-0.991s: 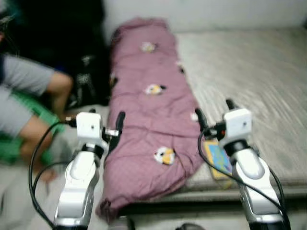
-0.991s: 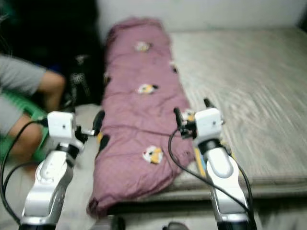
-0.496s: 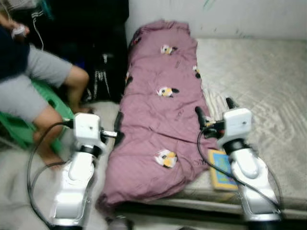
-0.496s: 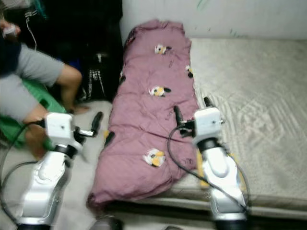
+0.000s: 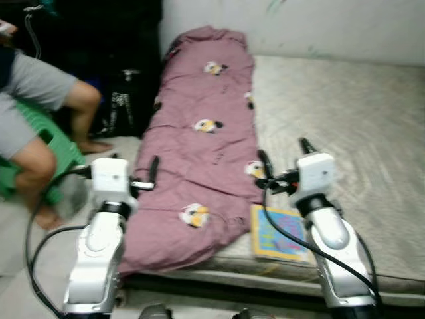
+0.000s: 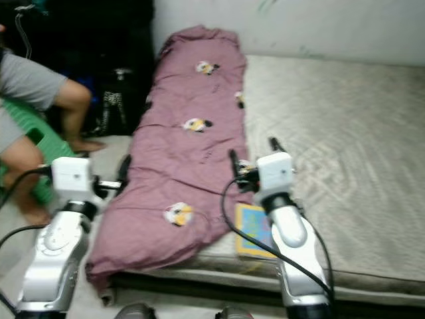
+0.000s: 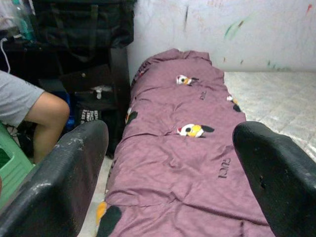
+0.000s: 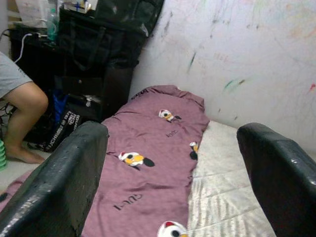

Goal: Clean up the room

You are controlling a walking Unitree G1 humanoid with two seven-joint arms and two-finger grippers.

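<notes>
A long mauve quilt (image 5: 199, 146) printed with small cartoon penguins lies lengthwise along the left edge of the mattress (image 5: 345, 126), its far end bunched against the wall (image 8: 256, 54) and its near end drooping over the mattress's front corner toward the floor (image 5: 46, 252). Just beside its near right edge a colourful picture book (image 5: 279, 234) lies flat on the mattress, one corner tucked close to the quilt's hem. The mattress itself is bare, grey-white, with a quilted pattern, and runs back to a pale wall marked with scribbles and smears of paint (green, red and dark strokes, clearest in the wrist views).

The left gripper (image 5: 152, 174) hangs in the air beside the quilt's left edge, fingers spread wide apart with nothing between them. The right gripper (image 5: 285, 159) is raised over the quilt's right edge, near the book, likewise wide open and empty.

Left of the bed stands dark furniture with black bags (image 7: 84, 22) piled on and against it. A person (image 5: 33, 113) in grey shorts sits on a green plastic stool (image 5: 46, 143), bare feet on the pale floor.
</notes>
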